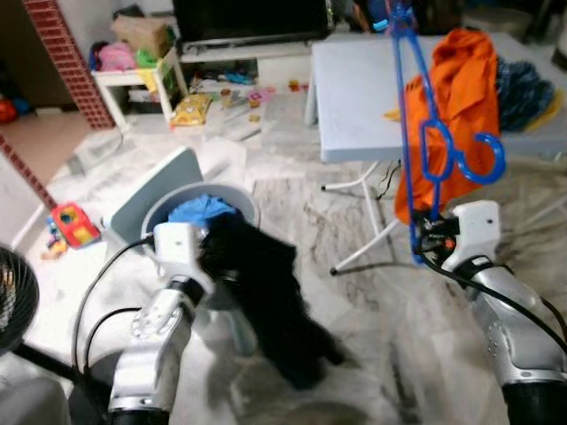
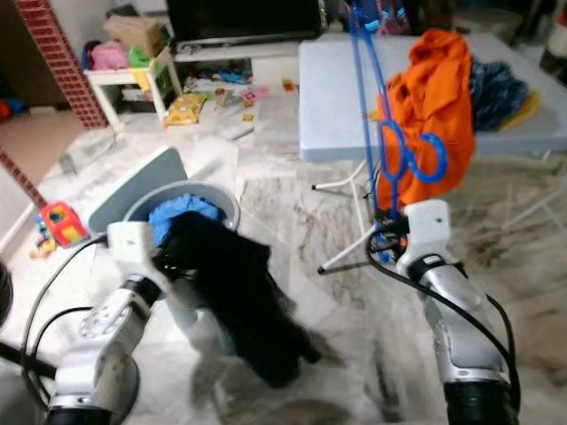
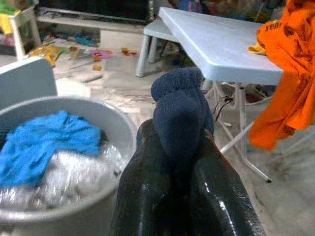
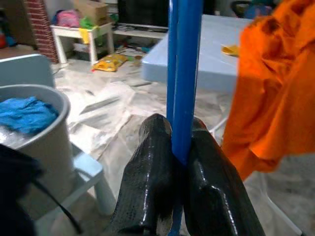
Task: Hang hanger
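Two silver arms with white wrist housings (black cables looping alongside) end in glossy black claws.

Floor point(image 1: 292, 230): pale marbled tile, strewn with papers and small toys toward the far wall. Folding bench point(image 1: 354, 97), light grey-blue top, white legs, far right. Low white TV stand point(image 1: 257, 57) along the back wall, dark screen point(image 1: 252, 18) above it. Small white side table point(image 1: 133, 84) at far left, cluttered with a cardboard box. Red brick column point(image 1: 66, 57) at left edge. Black fan point(image 1: 13, 301) at near left corner. Even indoor light
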Controlling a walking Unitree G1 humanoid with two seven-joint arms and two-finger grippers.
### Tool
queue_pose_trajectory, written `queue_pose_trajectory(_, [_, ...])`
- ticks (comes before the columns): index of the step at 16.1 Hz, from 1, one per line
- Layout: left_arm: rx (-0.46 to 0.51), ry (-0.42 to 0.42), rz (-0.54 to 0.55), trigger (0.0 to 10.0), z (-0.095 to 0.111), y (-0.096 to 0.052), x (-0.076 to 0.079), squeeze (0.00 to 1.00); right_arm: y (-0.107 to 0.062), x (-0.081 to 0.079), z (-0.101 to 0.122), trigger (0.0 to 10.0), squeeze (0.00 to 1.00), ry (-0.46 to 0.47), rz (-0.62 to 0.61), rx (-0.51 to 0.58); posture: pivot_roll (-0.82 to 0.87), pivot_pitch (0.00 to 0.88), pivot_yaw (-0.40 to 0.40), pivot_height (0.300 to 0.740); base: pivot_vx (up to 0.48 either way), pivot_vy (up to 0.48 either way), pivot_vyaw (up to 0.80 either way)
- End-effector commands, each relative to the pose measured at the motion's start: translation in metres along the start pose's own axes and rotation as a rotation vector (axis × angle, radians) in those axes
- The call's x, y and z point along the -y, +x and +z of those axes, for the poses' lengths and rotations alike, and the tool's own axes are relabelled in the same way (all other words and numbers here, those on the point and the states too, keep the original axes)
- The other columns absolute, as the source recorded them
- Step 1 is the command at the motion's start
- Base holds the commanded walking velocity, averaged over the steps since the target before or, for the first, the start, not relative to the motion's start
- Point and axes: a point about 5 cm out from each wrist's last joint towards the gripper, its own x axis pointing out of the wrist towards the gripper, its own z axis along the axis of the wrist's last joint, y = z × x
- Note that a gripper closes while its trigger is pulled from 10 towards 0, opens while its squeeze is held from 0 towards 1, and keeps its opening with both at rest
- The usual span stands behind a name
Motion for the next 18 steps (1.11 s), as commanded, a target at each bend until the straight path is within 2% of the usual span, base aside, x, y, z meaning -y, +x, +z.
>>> queue_pose_trajectory(1, [0.022,0.002,-0.030,10.0,0.003,0.003,0.009,0.00,-0.005,0.008,0.002,10.0,0.00,-0.013,-0.026,0.004,-0.23,0.000,0.046,0.740,0.398,0.270,-0.80])
queue_pose_trajectory(5, [0.012,0.001,-0.040,10.0,0.000,0.003,0.010,0.00,-0.004,0.006,0.003,10.0,0.00,-0.013,-0.018,0.008,-0.23,0.000,0.045,0.740,0.426,0.000,-0.80])
queue_pose_trajectory(14, [-0.016,-0.001,-0.075,10.0,-0.005,0.002,0.017,0.00,-0.004,0.003,0.001,10.0,0.00,-0.011,-0.014,0.007,-0.23,0.000,0.052,0.740,0.448,0.000,-0.09])
queue_pose_trajectory(18, [-0.042,-0.009,-0.087,10.0,-0.008,0.002,0.019,0.00,-0.004,0.002,0.000,10.0,0.00,-0.008,-0.011,0.002,-0.23,0.000,0.053,0.740,0.446,0.000,-0.80])
